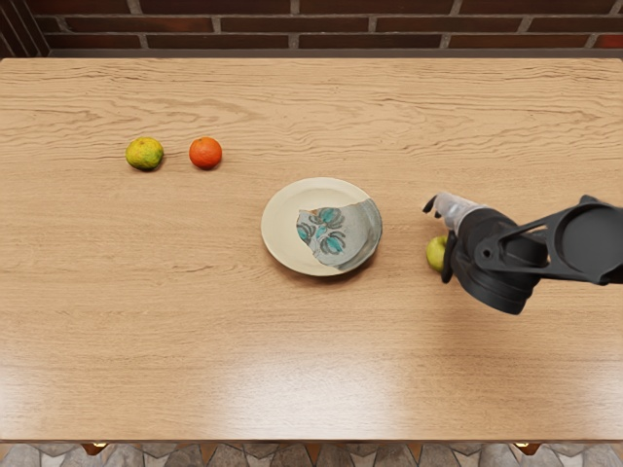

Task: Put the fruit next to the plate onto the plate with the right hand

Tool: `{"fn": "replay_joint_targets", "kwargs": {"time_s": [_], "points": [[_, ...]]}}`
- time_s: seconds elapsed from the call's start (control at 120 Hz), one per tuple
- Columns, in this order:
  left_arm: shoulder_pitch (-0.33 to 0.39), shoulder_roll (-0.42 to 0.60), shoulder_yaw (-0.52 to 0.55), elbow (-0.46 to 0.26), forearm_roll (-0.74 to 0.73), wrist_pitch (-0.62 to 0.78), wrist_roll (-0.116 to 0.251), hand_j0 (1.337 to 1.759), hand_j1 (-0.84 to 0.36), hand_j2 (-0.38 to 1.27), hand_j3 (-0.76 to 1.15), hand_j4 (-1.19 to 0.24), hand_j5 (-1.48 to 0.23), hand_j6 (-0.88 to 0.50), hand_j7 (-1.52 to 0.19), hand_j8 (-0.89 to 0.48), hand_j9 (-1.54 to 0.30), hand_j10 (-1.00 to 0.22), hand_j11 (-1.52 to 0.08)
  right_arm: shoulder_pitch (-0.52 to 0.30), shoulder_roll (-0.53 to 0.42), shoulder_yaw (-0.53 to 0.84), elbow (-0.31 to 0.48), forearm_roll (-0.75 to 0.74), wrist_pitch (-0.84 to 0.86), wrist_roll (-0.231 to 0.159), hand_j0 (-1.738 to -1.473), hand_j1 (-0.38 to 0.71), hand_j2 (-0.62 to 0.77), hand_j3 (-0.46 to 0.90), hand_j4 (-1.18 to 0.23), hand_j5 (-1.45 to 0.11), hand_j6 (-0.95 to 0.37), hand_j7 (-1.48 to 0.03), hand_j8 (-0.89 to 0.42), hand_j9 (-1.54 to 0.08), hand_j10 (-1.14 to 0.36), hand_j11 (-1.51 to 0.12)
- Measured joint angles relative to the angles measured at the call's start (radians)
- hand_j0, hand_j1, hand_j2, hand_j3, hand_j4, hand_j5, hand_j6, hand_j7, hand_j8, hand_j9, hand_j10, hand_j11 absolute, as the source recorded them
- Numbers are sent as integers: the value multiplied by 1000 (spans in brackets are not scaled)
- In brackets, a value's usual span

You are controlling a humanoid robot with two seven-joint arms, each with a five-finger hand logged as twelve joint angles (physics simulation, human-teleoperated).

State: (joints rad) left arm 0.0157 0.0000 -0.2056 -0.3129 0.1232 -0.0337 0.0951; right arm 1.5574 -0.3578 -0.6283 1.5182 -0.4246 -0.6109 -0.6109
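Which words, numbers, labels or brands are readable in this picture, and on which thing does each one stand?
None can be read.
The plate bears only a teal painted pattern, no letters.
The yellow-green fruit by the plate, the orange, the other green fruit, the table and the right hand show no writing.

One camera, at the robot's head, looks down at a slant across the surface point(292, 370) toward the brick wall point(311, 24) behind. It stands back, showing near and far edges, the plate point(282, 229) about mid-frame
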Motion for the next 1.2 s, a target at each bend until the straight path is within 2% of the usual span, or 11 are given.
{"fn": "replay_joint_targets", "kwargs": {"time_s": [0.108, 0.15, 0.25, 0.367, 0.567, 0.675, 0.825, 0.883, 0.933, 1.092, 1.2], "points": [[0, 0, 0, 0, 0, 0, 0, 1658, 339, 1, 0, -8, -11, -8, -11, -8, -11, -8, -11, -7, -5, 29, -1, 1, 0, 0, -1658, 171, -20, 0, -457, -598, -459, -595, -458, -597, -458, -597], [0, 0, 0, 0, 0, 0, 0, 1658, 339, 1, 0, -8, -11, -8, -11, -8, -11, -8, -11, -15, -22, 66, -3, 2, 0, 0, -1658, 230, 77, 0, -533, -697, -535, -695, -436, -697, -493, -697], [0, 0, 0, 0, 0, 0, 0, 1658, 339, 2, 0, -8, -11, -8, -11, -8, -11, -8, -11, -62, -81, 187, -26, 3, 1, 1, -1656, 266, 344, 1, -655, -881, -586, -865, -448, -880, -525, -879], [0, 0, 0, 0, 0, 0, 0, 1658, 339, 2, 0, -8, -11, -8, -11, -8, -11, -8, -11, -210, -129, 496, -173, 10, 18, 1, -1656, 260, 418, 1, -718, -1043, -574, -982, -405, -1029, -513, -1020], [0, 0, 0, 0, 0, 0, 0, 1658, 339, 2, 0, -8, -11, -8, -11, -8, -11, -8, -11, -406, -133, 1061, -411, 253, 473, 0, -1657, 292, 489, 1, -781, -1166, -523, -1077, -347, -1146, -456, -1132], [0, 0, 0, 0, 0, 0, 0, 1658, 339, 2, 0, -8, -11, -8, -11, -8, -11, -8, -11, -436, -85, 1155, -471, 354, 636, 0, -1657, 280, 495, 1, -795, -1201, -530, -1101, -345, -1181, -476, -1172], [0, 0, 0, 0, 0, 0, 0, 1658, 339, 2, 0, -8, -11, -8, -11, -8, -11, -8, -11, -450, 63, 1190, -600, 295, 704, 0, -1658, 336, 538, 2, -814, -1212, -502, -1118, -305, -1188, -464, -1178], [1, 0, 0, 0, 0, 0, 0, 1658, 339, 2, 0, -8, -11, -8, -11, -8, -11, -8, -11, -458, 94, 1194, -629, 278, 712, 0, -1658, 381, 562, 0, -826, -1202, -594, -1122, -300, -1178, -463, -1168], [0, 0, 0, 0, 0, 0, 0, 1658, 339, 2, 0, -8, -11, -8, -11, -8, -11, -8, -11, -466, 110, 1197, -644, 269, 715, 0, -1658, 419, 476, 0, -824, -1177, -644, -1111, -356, -1156, -462, -1146], [0, 0, 0, 0, 0, 0, 0, 1658, 339, 1, 0, -8, -11, -8, -11, -8, -11, -8, -11, -493, 102, 1191, -645, 236, 728, 0, -1658, 28, 215, 0, -398, -567, -315, -536, -183, -557, -232, -552], [1, 0, 0, 0, 0, 0, 0, 1658, 339, 1, 0, -8, -11, -8, -11, -8, -11, -8, -11, -501, -49, 1255, -552, 296, 834, 0, -1658, -115, 124, 0, -244, -347, -196, -329, -118, -341, -147, -338]]}}
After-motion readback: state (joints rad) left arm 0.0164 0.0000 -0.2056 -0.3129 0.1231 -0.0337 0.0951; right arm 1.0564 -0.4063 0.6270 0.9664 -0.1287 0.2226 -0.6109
